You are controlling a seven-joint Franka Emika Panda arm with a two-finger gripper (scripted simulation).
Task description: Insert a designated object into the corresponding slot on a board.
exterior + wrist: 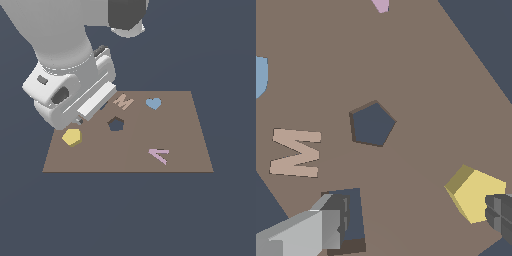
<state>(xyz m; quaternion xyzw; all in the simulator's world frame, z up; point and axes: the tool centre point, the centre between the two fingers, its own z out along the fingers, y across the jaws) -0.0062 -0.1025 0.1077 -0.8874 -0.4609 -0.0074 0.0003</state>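
Between the spread jaws of the grey gripper (416, 220) lies only bare brown board (421, 75); nothing is held. One finger (499, 212) seems to touch the thick yellow pentagon block (474, 192), not yet straddled. Beyond the fingertips waits the dark pentagon-shaped slot (372, 124), open to receive it.

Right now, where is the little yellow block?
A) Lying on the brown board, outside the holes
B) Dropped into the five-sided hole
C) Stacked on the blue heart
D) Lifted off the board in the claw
A: the yellow block lies flat on the brown board, while the five-sided hole stands empty and the gripper is spread open, gripping nothing.
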